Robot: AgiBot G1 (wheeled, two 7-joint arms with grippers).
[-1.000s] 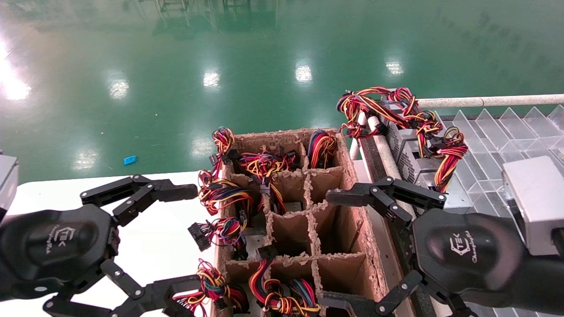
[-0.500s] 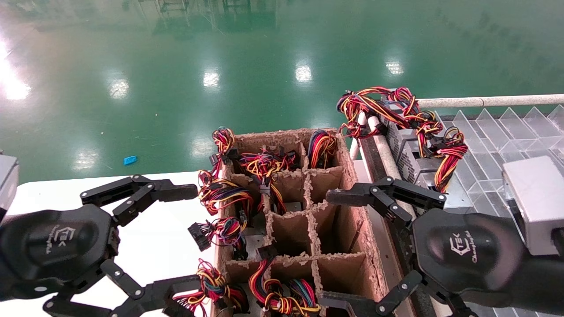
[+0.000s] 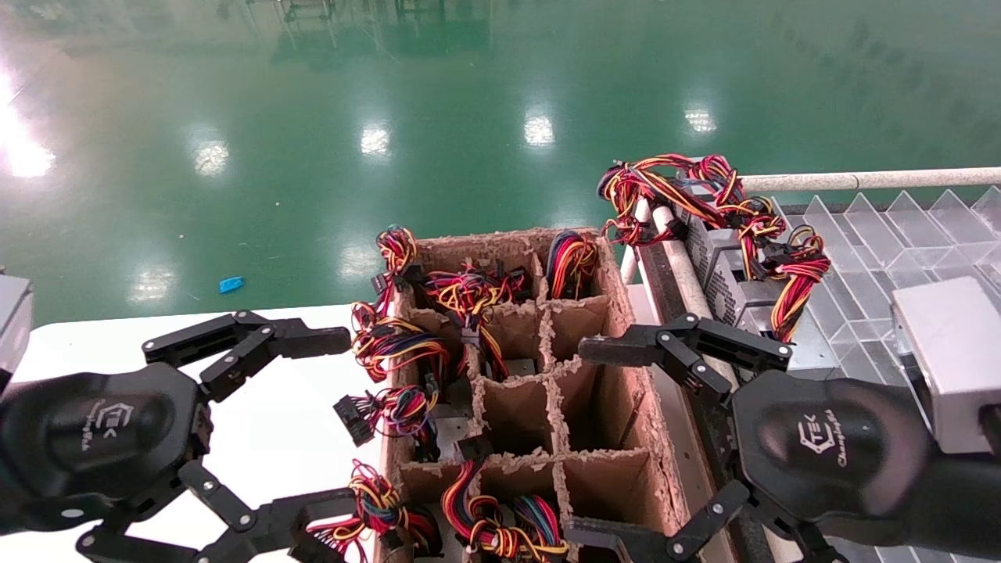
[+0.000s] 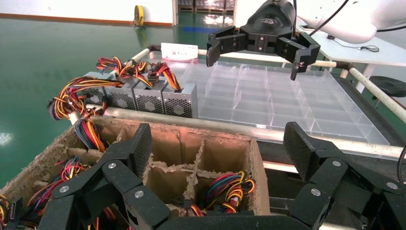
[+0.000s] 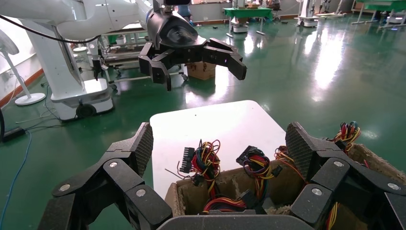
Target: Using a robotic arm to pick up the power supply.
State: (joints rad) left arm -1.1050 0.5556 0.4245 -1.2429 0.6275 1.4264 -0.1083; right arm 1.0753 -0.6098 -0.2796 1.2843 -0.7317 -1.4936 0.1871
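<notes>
Power supplies stand in the cells of a cardboard divider box (image 3: 626, 313). Mostly their red, orange and yellow wire bundles (image 3: 399, 344) show above the rims. More silver power supplies (image 3: 723, 270) sit in a row on the rack at the right, also seen in the left wrist view (image 4: 143, 96). My left gripper (image 3: 321, 426) hovers open over the white table, just left of the box. The right gripper (image 3: 590, 442) hangs open above the box's right cells, which look empty. Neither holds anything. In the wrist views both own grippers (image 4: 218, 143) (image 5: 220, 143) are spread wide over the box.
A clear plastic divider tray (image 3: 899, 234) lies on the rack at the right, behind a metal rail (image 3: 860, 180). The white table (image 3: 297, 407) carries the box. Loose connectors (image 3: 356, 418) hang over the box's left wall. Green floor lies beyond.
</notes>
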